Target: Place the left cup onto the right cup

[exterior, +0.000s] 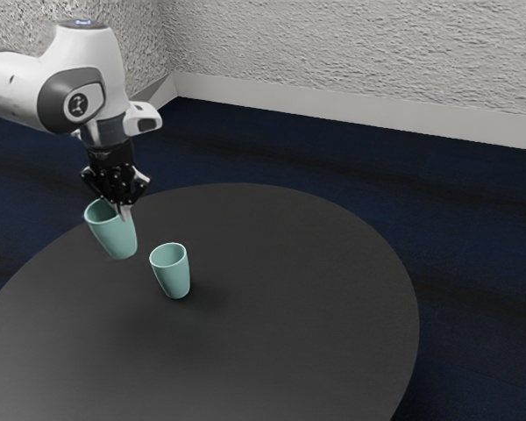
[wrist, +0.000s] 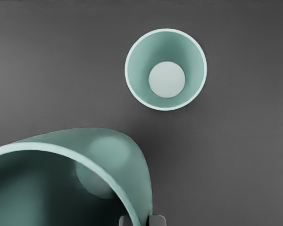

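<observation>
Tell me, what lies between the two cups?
Nothing: only bare table separates the held cup from the standing cup, clear in the wrist view.

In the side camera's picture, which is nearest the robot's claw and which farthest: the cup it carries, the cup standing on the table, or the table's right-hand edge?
1. The held cup, tilted, gripped at its rim by the gripper.
2. The standing cup, upright, just toward the exterior view's right.
3. The table's right edge, far across the tabletop.
</observation>
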You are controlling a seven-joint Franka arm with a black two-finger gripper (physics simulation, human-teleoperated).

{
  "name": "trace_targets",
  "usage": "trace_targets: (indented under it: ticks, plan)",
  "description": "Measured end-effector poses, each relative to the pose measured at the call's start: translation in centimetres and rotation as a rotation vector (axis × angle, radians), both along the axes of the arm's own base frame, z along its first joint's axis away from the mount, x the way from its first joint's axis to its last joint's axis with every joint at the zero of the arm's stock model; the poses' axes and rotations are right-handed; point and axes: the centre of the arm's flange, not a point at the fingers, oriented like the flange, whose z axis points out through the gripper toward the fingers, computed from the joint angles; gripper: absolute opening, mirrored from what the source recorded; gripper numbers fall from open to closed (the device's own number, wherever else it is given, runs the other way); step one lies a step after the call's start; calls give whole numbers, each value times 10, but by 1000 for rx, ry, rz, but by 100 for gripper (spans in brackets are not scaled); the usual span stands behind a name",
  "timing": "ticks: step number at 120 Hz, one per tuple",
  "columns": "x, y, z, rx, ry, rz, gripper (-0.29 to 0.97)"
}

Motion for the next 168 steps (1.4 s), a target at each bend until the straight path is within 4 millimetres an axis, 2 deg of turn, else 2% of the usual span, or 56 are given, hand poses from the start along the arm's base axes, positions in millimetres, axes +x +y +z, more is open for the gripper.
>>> trace_targets:
  ticks: [61,84,119,168]
  plan:
    - [24,-7,0,13,-5,-24,-10]
    - [34,-10,-7,18,5,-35,-10]
    - [38,-16,-8,20,11,-48,-10]
    - [48,-35,-20,17,30,-81,-10]
